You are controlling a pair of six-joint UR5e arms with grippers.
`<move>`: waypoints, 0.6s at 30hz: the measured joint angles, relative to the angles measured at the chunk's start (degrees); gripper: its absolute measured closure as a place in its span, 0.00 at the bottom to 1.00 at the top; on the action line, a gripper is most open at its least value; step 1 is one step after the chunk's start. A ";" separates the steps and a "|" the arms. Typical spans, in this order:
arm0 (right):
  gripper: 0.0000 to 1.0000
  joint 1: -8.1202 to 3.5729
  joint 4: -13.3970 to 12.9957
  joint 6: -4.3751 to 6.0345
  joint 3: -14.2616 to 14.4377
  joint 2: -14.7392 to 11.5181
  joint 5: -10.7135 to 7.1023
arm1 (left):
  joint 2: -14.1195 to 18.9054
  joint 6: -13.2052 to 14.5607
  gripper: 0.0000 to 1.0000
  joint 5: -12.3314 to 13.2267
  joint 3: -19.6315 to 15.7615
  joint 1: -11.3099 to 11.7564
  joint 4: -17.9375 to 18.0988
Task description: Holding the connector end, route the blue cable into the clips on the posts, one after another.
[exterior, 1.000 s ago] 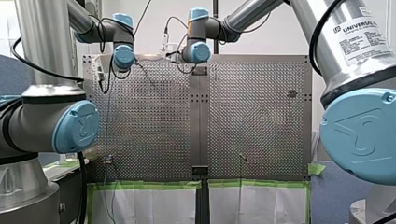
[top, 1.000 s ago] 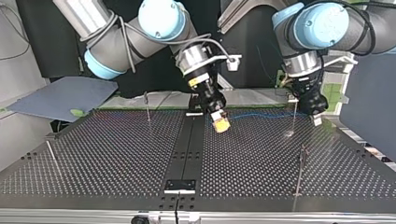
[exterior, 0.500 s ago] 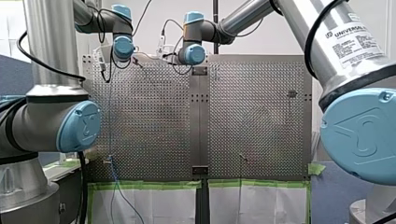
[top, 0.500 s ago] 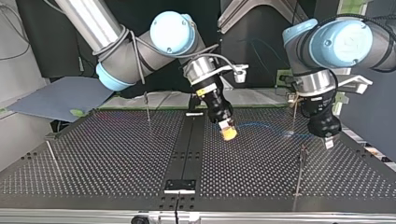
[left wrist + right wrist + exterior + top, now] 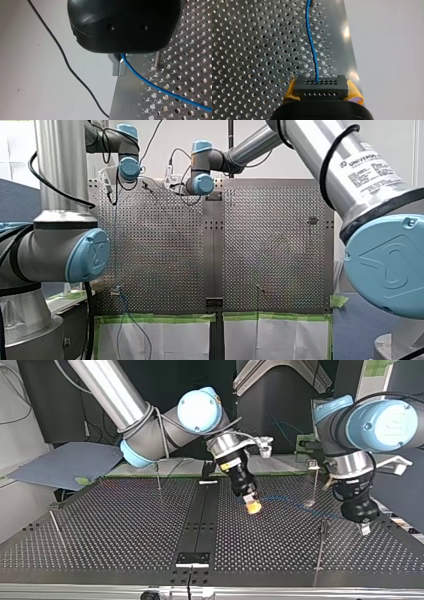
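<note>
Order: across the top view, where my arms appear crossed.
Bare posts: one post [image 5: 55,527] stands by the counter's [image 5: 100,550] left edge and a second post [image 5: 158,474] near its far edge. No cable is near either.
My right claw [image 5: 251,505]: its yellow pads are pressed together on the black connector [image 5: 321,86], which sits square between them in the right wrist view.
Blue cable [image 5: 300,506]: it leaves the connector and runs low over the holes toward my left claw. Its long axis is roughly parallel to the far edge.
Clip post [image 5: 315,482]: it stands just behind that span. From this side I cannot tell whether the cable sits in its clip.
Near post [image 5: 321,542]: it is just beside my left claw, on the camera's side, and looks unthreaded.
My left claw [image 5: 364,522]: it is at the span's other end. The cable comes out from under its black housing [image 5: 125,25], but I cannot tell whether it pinches the cable.
Deciding relation: in my judgement the span must swing toward the near post. My left claw is much the nearer to it, and the connector lies well apart along the cable's axis.
Front view only: the cable runs along the counter's left edge and meets what I take to be the clip post. It then hangs over the near edge.
Left wrist view only: a post stands close beside the claw, just past the cable.
</note>
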 joint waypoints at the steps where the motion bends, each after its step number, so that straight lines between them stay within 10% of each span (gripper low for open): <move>1: 1.00 0.02 0.27 0.06 -0.46 0.26 0.00 | -0.03 -0.04 1.00 0.26 0.00 0.19 -0.04; 18: 1.00 0.31 3.65 0.19 -7.49 3.04 -0.01 | -1.98 -0.35 1.00 5.13 0.02 2.34 -0.35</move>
